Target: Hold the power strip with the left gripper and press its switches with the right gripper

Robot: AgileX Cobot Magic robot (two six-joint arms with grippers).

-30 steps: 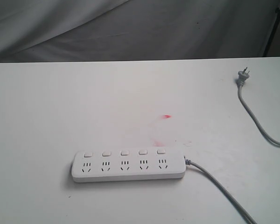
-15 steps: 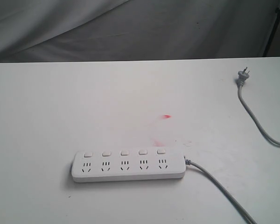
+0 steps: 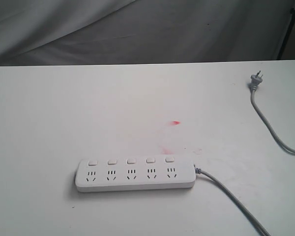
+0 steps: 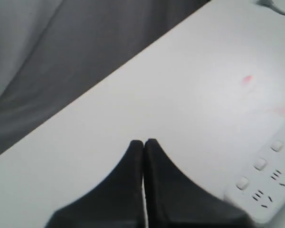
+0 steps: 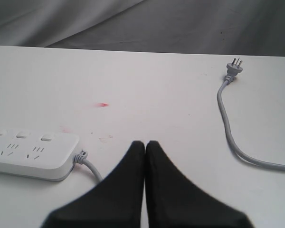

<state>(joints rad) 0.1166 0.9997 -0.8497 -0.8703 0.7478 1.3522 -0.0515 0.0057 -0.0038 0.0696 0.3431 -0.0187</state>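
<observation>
Right, the strip (image 3: 136,174) lies flat on the white table (image 3: 64,113), low in the exterior view, its long side running left to right and nothing touching it. Five switches (image 3: 131,161) sit in a row along its far side, one above each socket. A grey cable (image 3: 231,196) leaves the strip's right end and runs off the bottom of that view. The plug (image 3: 254,81) lies well apart at the far right. A small red mark (image 3: 175,122) shows on the table just behind the strip. The left gripper (image 4: 144,141) has its fingers pressed together, pinching nothing, over bare table with the strip off to one side. The right gripper (image 5: 145,142) is likewise pressed together and empty, near the strip's cable end, apart from it.
</observation>
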